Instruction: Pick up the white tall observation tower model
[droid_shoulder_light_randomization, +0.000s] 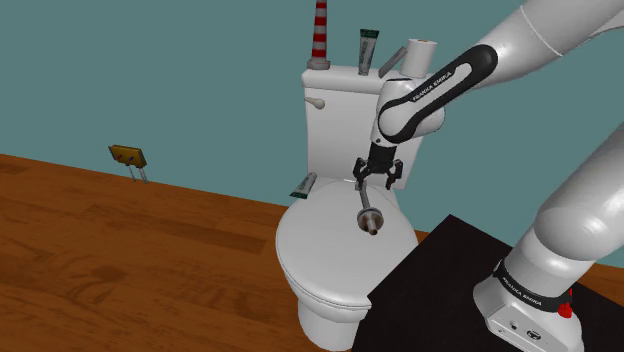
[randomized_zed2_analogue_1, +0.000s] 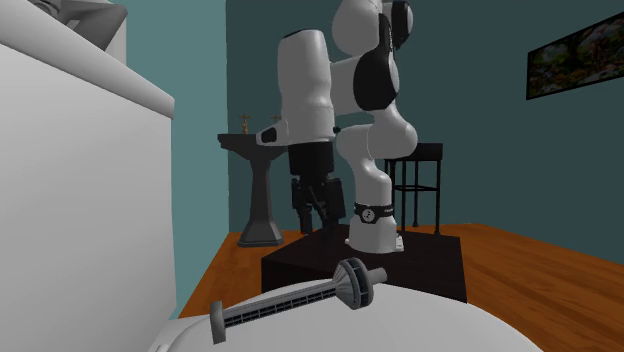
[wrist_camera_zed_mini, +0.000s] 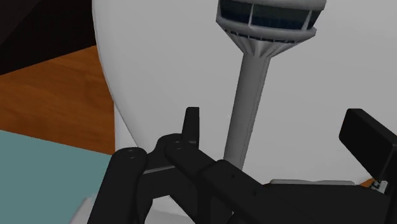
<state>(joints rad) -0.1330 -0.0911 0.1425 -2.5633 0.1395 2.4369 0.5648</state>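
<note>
The tower model (droid_shoulder_light_randomization: 368, 212) is a grey-white slim shaft with a round, dark-windowed pod near one end. It lies flat on the white toilet lid (droid_shoulder_light_randomization: 320, 250). In the second exterior view the tower model (randomized_zed2_analogue_1: 290, 305) rests lengthwise across the lid (randomized_zed2_analogue_1: 440, 325). My black gripper (droid_shoulder_light_randomization: 378, 178) hangs open just above the tower's base end, pointing down at it. In the wrist view the tower's shaft (wrist_camera_zed_mini: 248, 108) runs between the fingers (wrist_camera_zed_mini: 191, 124), nearer one finger, and neither finger touches it. The gripper (wrist_camera_zed_mini: 280, 133) holds nothing.
The toilet tank (droid_shoulder_light_randomization: 345, 110) rises right behind the gripper, with a red-and-white striped post (droid_shoulder_light_randomization: 320, 35), a tube (droid_shoulder_light_randomization: 367, 50) and a white cylinder (droid_shoulder_light_randomization: 418, 55) on top. Another tube (droid_shoulder_light_randomization: 304, 184) lies by the lid's back. The black stand (droid_shoulder_light_randomization: 450, 285) adjoins the toilet.
</note>
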